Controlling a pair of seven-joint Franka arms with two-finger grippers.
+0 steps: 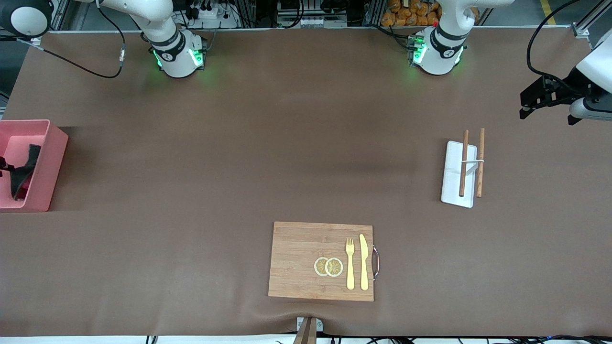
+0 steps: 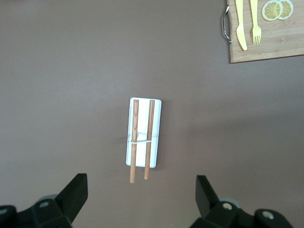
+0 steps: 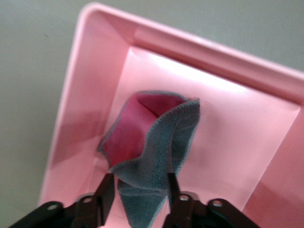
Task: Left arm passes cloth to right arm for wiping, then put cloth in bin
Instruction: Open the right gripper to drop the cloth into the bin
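The dark grey cloth point(image 3: 156, 142) hangs crumpled into the pink bin point(image 3: 95, 61), its lower part resting on the bin's floor. My right gripper point(image 3: 138, 190) is low over the bin with its fingers apart on either side of the cloth's upper end, so it is open. In the front view the cloth point(image 1: 23, 172) lies in the bin point(image 1: 50, 162) at the right arm's end of the table, and only a tip of my right gripper point(image 1: 3, 166) shows. My left gripper point(image 1: 547, 113) is open and empty, up over the table beside the white tray; it waits, and it also shows in the left wrist view point(image 2: 141, 192).
A white tray point(image 1: 454, 177) with two wooden chopsticks point(image 1: 464, 162) lies toward the left arm's end. A wooden cutting board point(image 1: 296, 258) with a yellow fork, a knife and lemon slices lies near the front camera's edge.
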